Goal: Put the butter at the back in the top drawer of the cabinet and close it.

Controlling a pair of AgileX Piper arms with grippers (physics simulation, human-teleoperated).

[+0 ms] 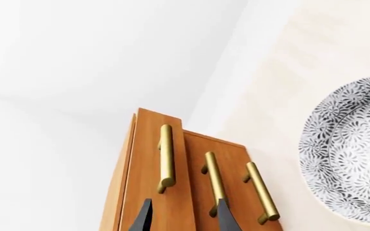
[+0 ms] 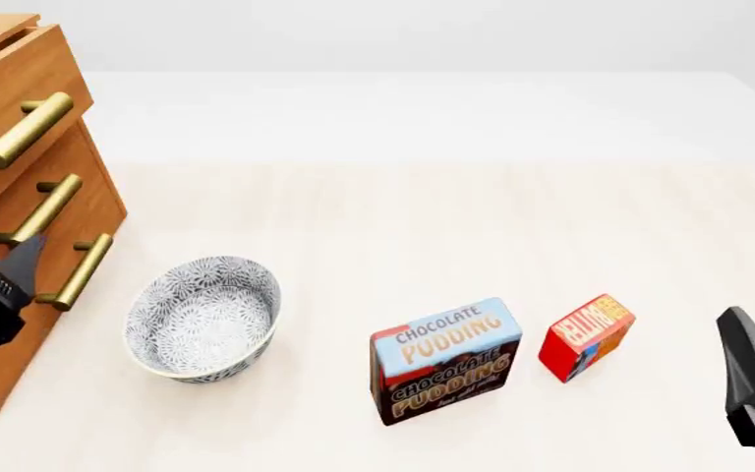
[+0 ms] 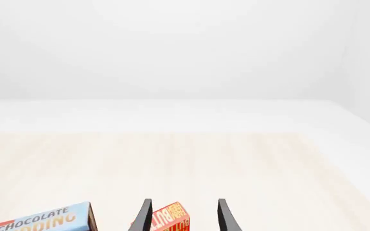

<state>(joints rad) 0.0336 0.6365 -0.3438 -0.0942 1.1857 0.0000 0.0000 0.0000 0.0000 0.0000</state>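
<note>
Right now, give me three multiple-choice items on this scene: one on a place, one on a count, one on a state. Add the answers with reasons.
1. In the front view, where does the butter stand?
A. Right of the pudding box
B. Inside the bowl
C. On top of the cabinet

2. How many brass handles does the cabinet show?
A. One
B. Three
C. Five

3. What state is the top drawer in?
A. Removed and lying on the table
B. Pulled a little way out
C. Flush with the lower drawers

Answers: 1 A, the red box stands on the table beside the pudding box, on its right. 2 B, one bar on each drawer. 3 B, in the left wrist view its front sits proud of the two below.
</note>
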